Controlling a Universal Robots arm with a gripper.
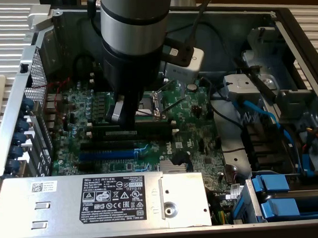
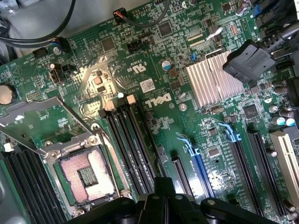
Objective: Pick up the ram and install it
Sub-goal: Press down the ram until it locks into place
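The ram (image 1: 123, 134) is a thin dark-green stick with a pale label. It stands on edge along the black memory slots (image 1: 149, 129) of the motherboard (image 1: 195, 123). My gripper (image 1: 121, 119) hangs straight down over about the middle of its length, fingers shut together just above or on its top edge. I cannot tell whether they touch it. In the wrist view the dark gripper (image 2: 161, 187) hides one end of the black slots (image 2: 133, 144), and I cannot single out the ram among them.
The open CPU socket (image 1: 150, 102) (image 2: 88, 179) lies beside the slots. A blue slot (image 1: 105, 154) (image 2: 202, 170) and a silver heatsink (image 2: 210, 79) lie on the other side. A labelled metal box (image 1: 99, 202) borders the board. Cables (image 1: 258, 115) and blue drive bays (image 1: 279, 198) crowd the exterior view's right.
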